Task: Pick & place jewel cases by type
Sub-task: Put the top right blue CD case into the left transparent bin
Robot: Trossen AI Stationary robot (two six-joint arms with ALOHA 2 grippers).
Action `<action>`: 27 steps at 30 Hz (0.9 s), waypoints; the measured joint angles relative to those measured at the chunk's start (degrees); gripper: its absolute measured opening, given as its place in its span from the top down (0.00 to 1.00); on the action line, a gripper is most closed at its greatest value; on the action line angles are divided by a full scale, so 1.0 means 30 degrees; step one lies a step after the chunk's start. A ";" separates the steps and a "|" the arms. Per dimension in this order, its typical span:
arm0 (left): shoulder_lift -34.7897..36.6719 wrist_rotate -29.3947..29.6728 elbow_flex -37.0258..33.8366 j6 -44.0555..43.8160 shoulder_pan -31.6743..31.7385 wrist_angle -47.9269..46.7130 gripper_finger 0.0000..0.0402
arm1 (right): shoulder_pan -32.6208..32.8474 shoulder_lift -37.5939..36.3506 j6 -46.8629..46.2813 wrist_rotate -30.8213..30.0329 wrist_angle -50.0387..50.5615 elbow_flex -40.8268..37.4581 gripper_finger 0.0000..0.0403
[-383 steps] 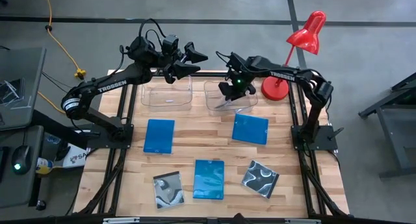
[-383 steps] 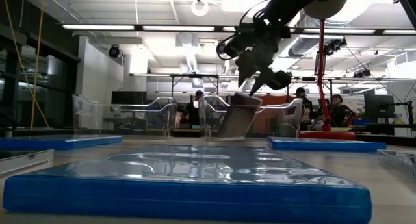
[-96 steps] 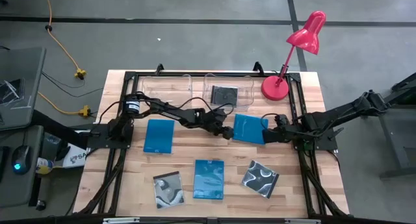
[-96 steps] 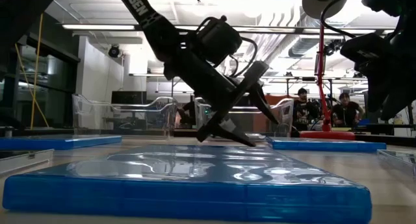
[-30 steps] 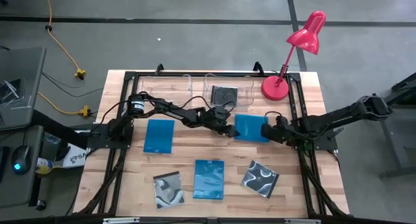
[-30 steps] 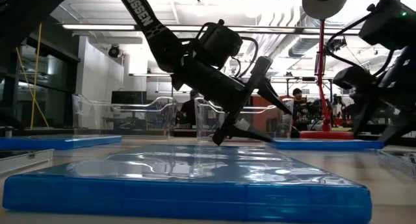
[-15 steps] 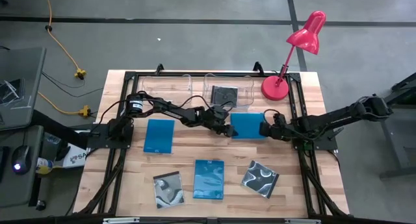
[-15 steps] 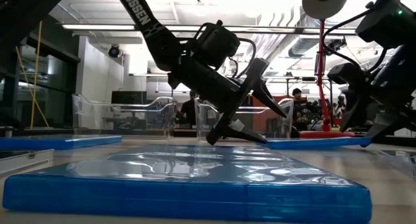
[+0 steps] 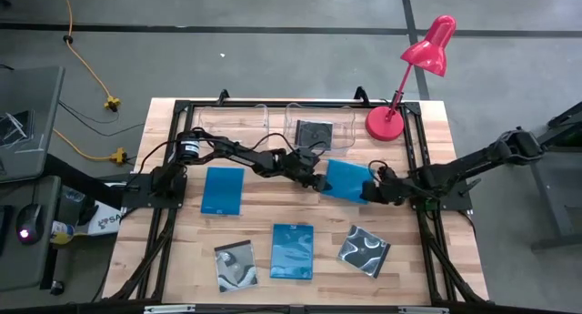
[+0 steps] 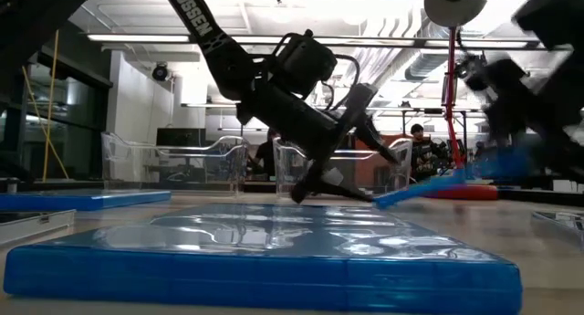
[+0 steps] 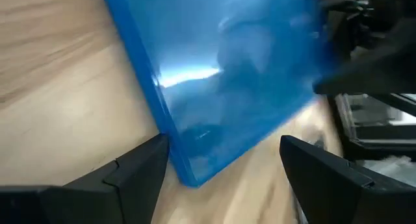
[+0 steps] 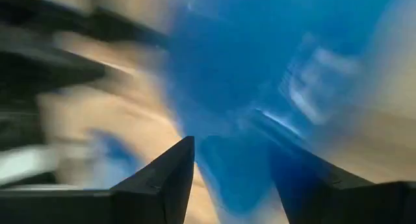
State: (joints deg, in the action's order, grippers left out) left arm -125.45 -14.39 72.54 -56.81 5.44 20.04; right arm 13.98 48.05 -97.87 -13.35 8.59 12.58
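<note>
Blue jewel case (image 9: 346, 180) tilted off the table, mid-board, between both grippers.

Right gripper (image 9: 373, 190) clamps its right edge, lifting that side; left gripper (image 9: 316, 180) stands part open at the opposite edge, holding nothing. Judged light, stiff, slick plastic (likely brittle), best pinched across a thin edge. Black jewel case (image 9: 314, 132) lies in the clear tub (image 9: 346, 120).
</note>
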 joint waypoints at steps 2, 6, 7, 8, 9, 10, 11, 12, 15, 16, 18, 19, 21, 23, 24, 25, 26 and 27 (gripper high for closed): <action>-0.0005 -0.0098 0.0086 0.0149 -0.0087 0.0285 0.27 | 0.0116 -0.0099 0.0278 -0.0770 -0.1472 0.0231 0.55; -0.0005 -0.0301 0.0056 0.0146 -0.0084 0.0234 0.27 | 0.0189 -0.0057 0.1011 -0.2096 -0.2900 0.0069 0.55; -0.0005 -0.0306 0.0056 0.0161 -0.0085 0.0223 0.27 | 0.0185 -0.0143 0.1075 -0.2338 -0.3122 0.0090 0.55; -0.0005 -0.0322 0.0055 0.0180 -0.0090 0.0221 0.27 | 0.0165 -0.0143 0.1147 -0.2290 -0.3217 0.0118 0.55; -0.0005 -0.0380 0.0048 0.0164 -0.0084 0.0254 0.27 | 0.0165 -0.0114 0.1155 -0.2106 -0.3085 0.0124 0.55; -0.0005 -0.0401 0.0041 0.0137 -0.0076 0.0273 0.27 | 0.0172 -0.0058 0.1168 -0.1919 -0.2766 0.0089 0.55; -0.0005 -0.0401 0.0035 0.0144 -0.0076 0.0273 0.27 | 0.0172 -0.0035 0.1168 -0.1816 -0.2502 0.0031 0.55; -0.0005 -0.0401 0.0035 0.0151 -0.0084 0.0273 0.27 | 0.0180 -0.0041 0.1161 -0.1771 -0.2469 0.0030 0.55; -0.0005 -0.0444 0.0035 0.0243 -0.0076 0.0248 0.27 | 0.0172 -0.0046 0.1161 -0.1677 -0.2356 0.0074 0.55; -0.0005 -0.0444 0.0032 0.0326 -0.0084 0.0220 0.27 | 0.0180 -0.0039 0.1154 -0.1651 -0.2185 0.0049 0.55; -0.0005 -0.0489 0.0027 0.0370 -0.0084 0.0214 0.27 | 0.0179 -0.0042 0.1153 -0.1639 -0.2016 0.0045 0.55; -0.0005 -0.0517 0.0027 0.0370 -0.0084 0.0207 0.27 | 0.0180 -0.0042 0.1098 -0.1639 -0.1845 0.0051 0.55; -0.0005 -0.0515 0.0027 0.0377 -0.0084 0.0207 0.27 | 0.0180 -0.0037 0.0849 -0.1634 -0.1308 0.0044 0.56; -0.0005 -0.0517 0.0020 0.0377 -0.0084 0.0203 0.27 | 0.0176 -0.0035 0.0665 -0.1714 -0.0954 0.0037 0.57; -0.0005 -0.0510 0.0020 0.0377 -0.0084 0.0204 0.27 | 0.0168 -0.0035 0.0586 -0.1748 -0.0813 0.0037 0.59; -0.0005 -0.0510 0.0020 0.0377 -0.0084 0.0200 0.27 | 0.0172 -0.0035 0.0498 -0.1841 -0.0684 0.0037 0.60; -0.0005 -0.0510 0.0018 0.0377 -0.0084 0.0200 0.27 | 0.0172 -0.0035 0.0477 -0.1921 -0.0614 0.0037 0.62; -0.0005 -0.0510 0.0013 0.0377 -0.0083 0.0200 0.27 | 0.0172 -0.0035 0.0477 -0.1962 -0.0603 0.0037 0.64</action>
State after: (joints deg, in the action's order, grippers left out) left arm -125.47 -15.92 72.58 -55.68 5.19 20.64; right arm 14.50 47.94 -96.44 -19.23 6.78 12.69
